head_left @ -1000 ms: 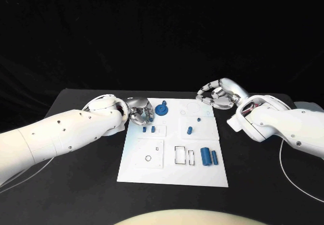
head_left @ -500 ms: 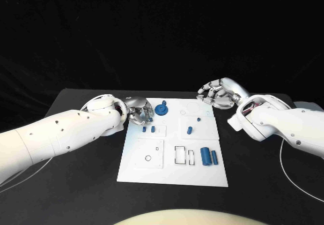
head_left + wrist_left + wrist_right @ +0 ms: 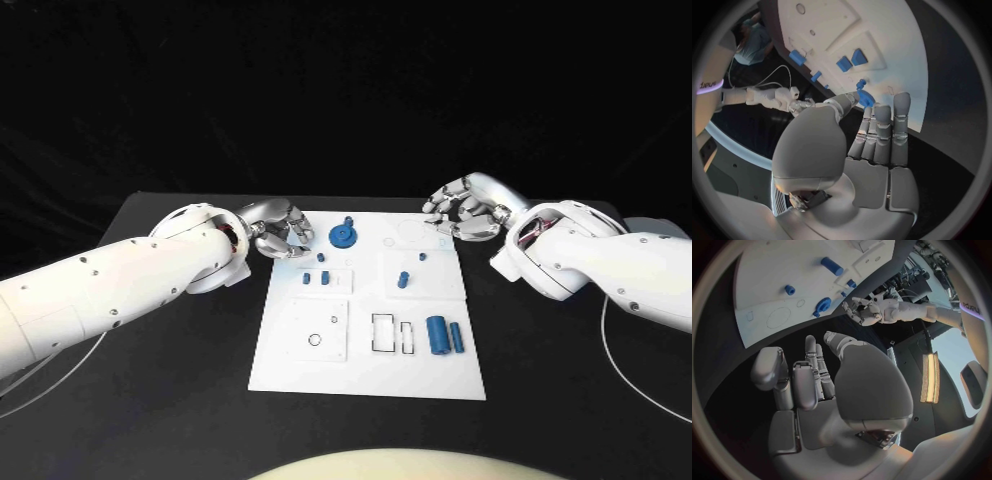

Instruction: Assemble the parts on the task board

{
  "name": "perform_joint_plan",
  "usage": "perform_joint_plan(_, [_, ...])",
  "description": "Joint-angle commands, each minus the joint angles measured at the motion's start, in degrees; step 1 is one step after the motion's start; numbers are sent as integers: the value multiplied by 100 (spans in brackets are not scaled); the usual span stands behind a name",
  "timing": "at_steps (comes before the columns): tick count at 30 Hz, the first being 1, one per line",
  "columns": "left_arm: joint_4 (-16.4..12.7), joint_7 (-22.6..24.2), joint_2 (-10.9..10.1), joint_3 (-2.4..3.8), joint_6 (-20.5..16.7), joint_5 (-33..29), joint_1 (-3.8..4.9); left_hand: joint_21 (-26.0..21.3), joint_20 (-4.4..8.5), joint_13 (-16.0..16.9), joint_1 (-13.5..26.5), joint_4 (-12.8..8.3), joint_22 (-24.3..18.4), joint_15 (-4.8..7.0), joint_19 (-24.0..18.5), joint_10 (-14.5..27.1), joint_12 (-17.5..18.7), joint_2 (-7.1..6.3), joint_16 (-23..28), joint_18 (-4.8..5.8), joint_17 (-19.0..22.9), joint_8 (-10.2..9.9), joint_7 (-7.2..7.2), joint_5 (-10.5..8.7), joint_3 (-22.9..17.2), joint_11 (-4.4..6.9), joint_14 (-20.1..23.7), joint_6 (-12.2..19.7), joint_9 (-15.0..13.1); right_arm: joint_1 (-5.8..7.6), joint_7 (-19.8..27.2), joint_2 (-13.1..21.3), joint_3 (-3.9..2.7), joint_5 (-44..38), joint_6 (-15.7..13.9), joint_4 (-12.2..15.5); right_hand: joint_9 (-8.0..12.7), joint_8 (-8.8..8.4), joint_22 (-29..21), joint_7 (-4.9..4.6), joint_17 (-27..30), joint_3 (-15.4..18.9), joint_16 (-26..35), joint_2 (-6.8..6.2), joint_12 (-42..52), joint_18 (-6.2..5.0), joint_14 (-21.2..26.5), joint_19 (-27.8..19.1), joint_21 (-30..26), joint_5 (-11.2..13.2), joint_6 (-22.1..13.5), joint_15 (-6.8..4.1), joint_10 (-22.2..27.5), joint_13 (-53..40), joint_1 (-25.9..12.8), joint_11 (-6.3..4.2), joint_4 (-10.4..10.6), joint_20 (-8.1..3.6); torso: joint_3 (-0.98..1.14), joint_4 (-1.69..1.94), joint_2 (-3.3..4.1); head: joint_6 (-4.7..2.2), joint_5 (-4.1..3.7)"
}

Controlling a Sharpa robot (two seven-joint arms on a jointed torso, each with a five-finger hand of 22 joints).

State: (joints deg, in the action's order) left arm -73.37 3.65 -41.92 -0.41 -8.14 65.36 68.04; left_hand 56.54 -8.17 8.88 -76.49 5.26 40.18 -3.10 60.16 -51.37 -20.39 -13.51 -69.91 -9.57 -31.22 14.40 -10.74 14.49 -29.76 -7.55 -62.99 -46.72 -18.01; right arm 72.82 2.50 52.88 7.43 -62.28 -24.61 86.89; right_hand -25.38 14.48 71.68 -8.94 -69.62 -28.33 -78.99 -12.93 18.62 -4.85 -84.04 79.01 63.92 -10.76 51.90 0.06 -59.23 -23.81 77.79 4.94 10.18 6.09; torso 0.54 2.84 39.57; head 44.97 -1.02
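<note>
Here the white task board (image 3: pixel 369 345) lies in the middle of the black worktop (image 3: pixel 173 400), running from the frame's centre down toward the lower middle. The left hand (image 3: pixel 278 228) hovers at the board's upper left corner, just beside a blue gear-like part (image 3: pixel 343 236) that stands near the board's top edge. The right hand (image 3: pixel 464 207) hangs at the board's upper right corner, off its edge.

Below the gear, two small blue parts (image 3: pixel 319 279) lie side by side on the upper left panel. A short blue peg (image 3: pixel 405 277) sits right of centre, with another small piece (image 3: pixel 423 256) just above it. Two blue cylinders (image 3: pixel 446 334) lie together in the lower right of the board, beside an outlined rectangular slot (image 3: pixel 387 332). Nothing stands between either hand and the parts.

In the left wrist view the left hand's fingers (image 3: pixel 882 131) stretch out side by side, with the thumb apart, and grip nothing. The right hand's fingers (image 3: pixel 801 382) lie loosely apart, holding nothing.
</note>
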Motion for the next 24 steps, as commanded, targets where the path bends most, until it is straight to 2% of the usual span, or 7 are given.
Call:
perform_joint_plan(1, [-100, 1041, -170, 9, -354, -2591, 17, -287, -20, -29, 69, 79, -255, -21, -177, 72, 8, 42, 202, -106, 208, 35, -12, -14, 125, -8, 205, -38, 9, -6, -434, -28, 0, -1785, 648, 26, 28, -63, 131, -20, -148, -93, -101, -69, -333, -25, -147, 98, 157, 51, 41, 53, -22, 348, 7, 36, -66, 11, -1, -2, 9, -64, -77])
perform_joint_plan(5, [-329, 1495, -393, 10, -303, -4053, 18, -652, -57, -58, 22, 161, -486, -56, -292, 107, -32, 128, 529, -104, 428, 74, -55, -5, 230, -46, 480, -111, 18, -25, -721, -83, 0, -2735, 849, 50, 41, -88, 332, 14, -369, -138, -238, -92, -493, 22, -224, 214, 425, 80, 96, 62, -88, 563, 17, 29, -135, -7, -12, -14, 13, -96, -172])
perform_joint_plan(7, [-497, 1666, -508, 10, -361, -4622, 14, -739, -39, -21, 4, 199, -559, -28, -230, -141, -183, 173, 568, -111, 484, 110, -33, 8, 252, -6, 444, -190, 15, -45, -874, -123, 0, -3165, 955, 49, 52, -109, 412, 40, -434, -180, -283, -100, -585, 41, -254, 256, 522, 232, 130, 48, -137, 699, 6, 8, -164, -23, -20, -10, 11, -107, -224])
perform_joint_plan(11, [-756, 1839, -655, 9, -458, -5136, 1, -852, 28, 40, -44, 220, -659, 48, -118, -437, -404, 205, 629, -110, 561, 235, 42, 34, 262, 79, 382, -401, -26, -87, -1054, -185, 4, -3660, 1073, 43, 63, -130, 450, 50, -470, -226, -305, -116, -639, 49, -267, 273, 566, 303, 140, 44, -164, 784, 21, -3, -201, -34, -27, 4, 21, -122, -246])
perform_joint_plan(13, [-877, 1910, -715, 9, -496, -5312, -8, -864, 37, 42, -62, 215, -669, 54, -108, -440, -417, 215, 637, -110, 569, 246, 50, 51, 252, 88, 377, -412, -30, -113, -1149, -215, 5, -3872, 1126, 40, 67, -139, 467, 64, -477, -237, -310, -143, -659, 51, -270, 279, 584, 308, 143, 34, -173, 817, 26, -18, -222, -43, -22, 11, 19, -112, -264])
perform_joint_plan(15, [-996, 1975, -772, 8, -510, -5456, -22, -868, 39, 42, -63, 215, -671, 56, -105, -439, -419, 215, 639, -110, 572, 248, 51, 54, 251, 89, 376, -414, -30, -138, -1240, -247, 6, -4052, 1189, 36, 71, -148, 484, 64, -494, -236, -319, -172, -673, 55, -275, 287, 604, 314, 143, 32, -182, 841, 15, -19, -231, -48, -29, 19, 18, -116, -265])
perform_joint_plan(24, [-1202, 2145, -927, 7, -599, -5777, -55, -876, 43, 44, -70, 213, -678, 59, -98, -438, -427, 218, 643, -109, 577, 250, 55, 59, 248, 93, 373, -413, -31, -202, -1425, -341, 8, -4403, 1352, 27, 93, -197, 514, 30, -521, -261, -336, -224, -751, 63, -284, 293, 628, 255, 122, 45, -164, 945, -14, 4, -260, -53, -24, -2, 16, -110, -266])
